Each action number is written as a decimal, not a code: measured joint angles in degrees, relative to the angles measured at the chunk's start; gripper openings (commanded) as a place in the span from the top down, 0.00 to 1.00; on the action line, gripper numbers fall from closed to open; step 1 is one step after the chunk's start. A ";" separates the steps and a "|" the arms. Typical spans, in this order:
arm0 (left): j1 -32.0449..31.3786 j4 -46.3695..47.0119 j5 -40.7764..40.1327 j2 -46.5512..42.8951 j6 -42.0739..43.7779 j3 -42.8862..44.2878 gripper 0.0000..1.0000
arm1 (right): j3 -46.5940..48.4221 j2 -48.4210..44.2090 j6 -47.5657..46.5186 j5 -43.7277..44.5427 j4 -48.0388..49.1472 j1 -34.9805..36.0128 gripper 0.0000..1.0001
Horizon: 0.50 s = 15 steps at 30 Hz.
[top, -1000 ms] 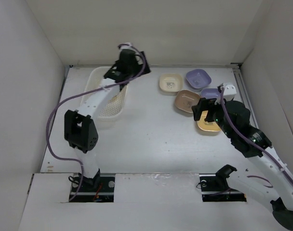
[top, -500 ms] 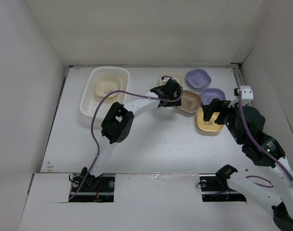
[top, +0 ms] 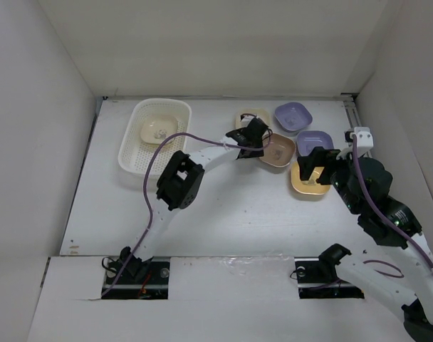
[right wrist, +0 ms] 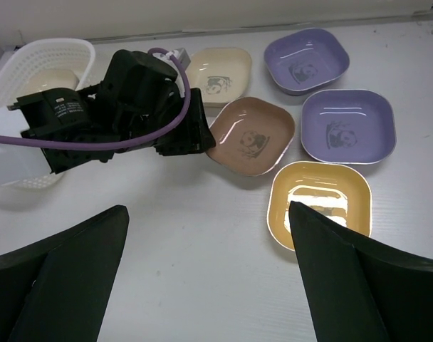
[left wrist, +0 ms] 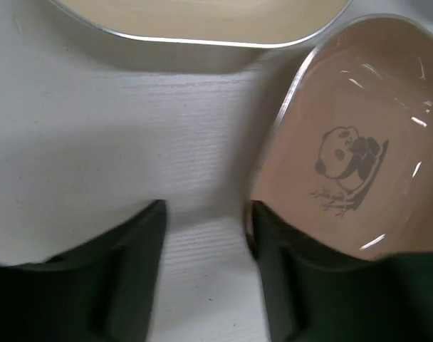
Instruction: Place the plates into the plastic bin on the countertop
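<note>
Left hand [left wrist: 206, 214] half spread, astride rim of brown panda plate [left wrist: 345, 142]; right hand [right wrist: 208, 210] spread wide near yellow plate [right wrist: 320, 203].

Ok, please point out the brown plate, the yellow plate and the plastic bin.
brown plate [right wrist: 253, 140], right wrist view, on its panda print.
yellow plate [right wrist: 320, 204], right wrist view, on its inner floor.
plastic bin [top: 129, 139], top view, on its left wall.

Left gripper [left wrist: 206, 214] low over countertop [left wrist: 117, 128], jaws parted.
Brown panda-print plate [left wrist: 352, 114] at right finger [left wrist: 295, 299] tip; cream plate [left wrist: 202, 18] farther ahead.
</note>
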 measured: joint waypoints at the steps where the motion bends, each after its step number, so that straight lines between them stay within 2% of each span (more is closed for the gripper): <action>1: 0.00 -0.20 -0.02 0.13 -0.35 0.24 0.68 | 0.00 0.04 0.00 -0.02 0.00 0.00 0.00; 2: 0.00 -0.50 -0.17 0.26 -0.42 0.39 0.71 | 0.00 0.07 0.00 -0.11 0.02 0.00 0.00; 3: 0.00 -1.07 -0.31 0.35 -0.46 0.46 0.83 | 0.00 0.07 0.00 -0.17 0.02 0.00 0.00; 7: 0.00 -1.44 -1.40 -0.44 -1.77 -0.87 1.00 | 0.00 0.09 -0.02 -0.20 0.02 0.00 0.00; 11: -0.11 0.33 -2.91 -9.38 -3.15 -13.22 1.00 | -0.02 -0.09 -0.35 -0.22 0.04 0.00 0.00; 15: -0.11 -2.67 -4.24 -19.58 -2.19 -22.12 1.00 | -0.02 -0.17 -0.39 -0.39 0.20 0.00 0.00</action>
